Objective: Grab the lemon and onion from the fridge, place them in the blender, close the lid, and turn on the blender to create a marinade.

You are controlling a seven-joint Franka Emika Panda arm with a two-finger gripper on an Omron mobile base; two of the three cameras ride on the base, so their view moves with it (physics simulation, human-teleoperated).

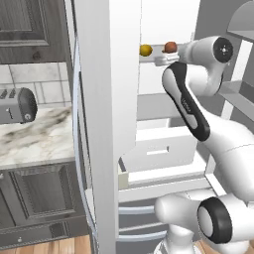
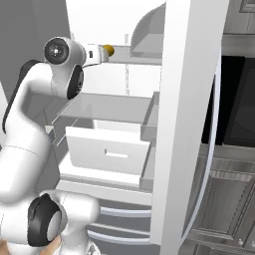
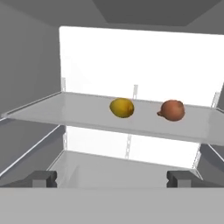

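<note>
Lemon [image 3: 122, 107]: small, round, bright yellow, resting on grey shelf at hand-view centre; onion [image 3: 172, 110]: orange-brown bulb, lying just right of lemon, apart, same shelf; fridge [image 1: 106, 99]: white, door open, light grey inner walls, white drawer pulled out, lower centre of left base view.

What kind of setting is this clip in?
A rendered home kitchen, seemingly. An open fridge holds a lemon and onion on a shelf; beside it, a toaster sits on a marble counter above dark cabinets.
</note>
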